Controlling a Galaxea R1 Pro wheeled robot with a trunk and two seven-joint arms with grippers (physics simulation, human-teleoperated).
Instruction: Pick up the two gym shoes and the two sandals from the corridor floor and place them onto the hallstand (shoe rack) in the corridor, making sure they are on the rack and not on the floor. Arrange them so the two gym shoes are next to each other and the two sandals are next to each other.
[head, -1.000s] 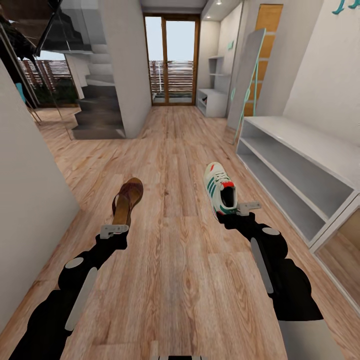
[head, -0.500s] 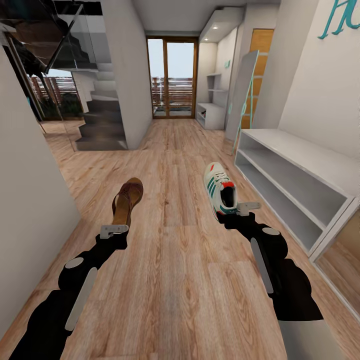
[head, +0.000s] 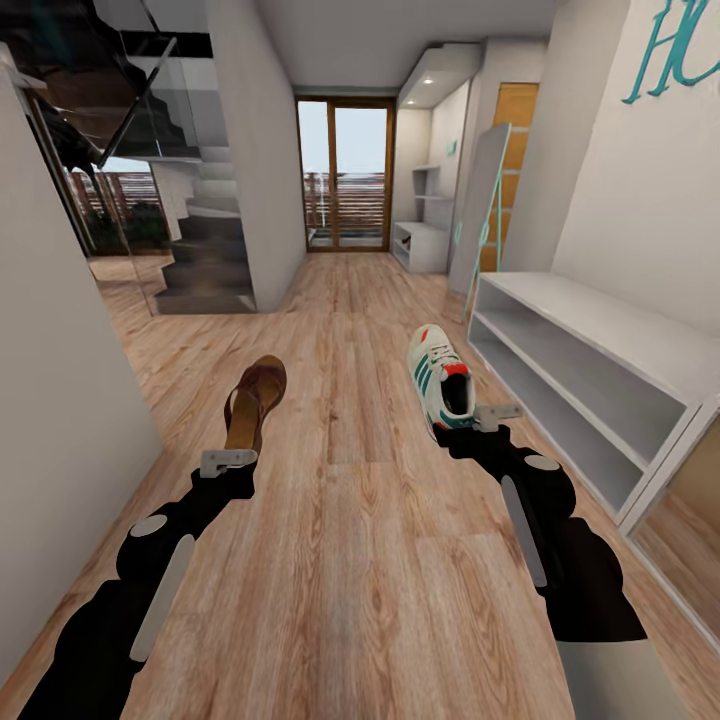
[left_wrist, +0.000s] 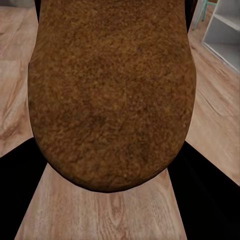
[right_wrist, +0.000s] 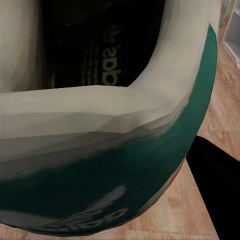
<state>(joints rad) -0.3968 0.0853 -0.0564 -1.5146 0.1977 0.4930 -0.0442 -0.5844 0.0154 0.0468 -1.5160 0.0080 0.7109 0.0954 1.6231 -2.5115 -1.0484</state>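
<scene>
While both my arms reach forward over the floor (head: 360, 560), each carries one item. My left gripper (head: 228, 460) is clamped on the heel end of a sandal (head: 255, 400), which extends from it toward 12 o'clock, clear of the planks; at the left wrist the tan footbed (left_wrist: 110, 90) sits between the two dark fingers (left_wrist: 20, 200). My right gripper (head: 480, 418) is clamped on the heel of a sneaker (head: 440, 380), toe toward 11 o'clock; at the right wrist the green heel band and dark inside of that sneaker (right_wrist: 115, 165) sit close against the camera, so the fingertips themselves are hidden. Sandal and sneaker are well apart, at roughly 11 and 1 o'clock from me. A plain low white rack (head: 590, 370) with two open tiers stands along the wall at 2 o'clock, near the sneaker but not touching it. At 12 o'clock, far down the corridor beside the glass door (head: 345, 175), stands another shelf unit with wall shelves above it. A staircase (head: 205, 260) is at 10 o'clock
</scene>
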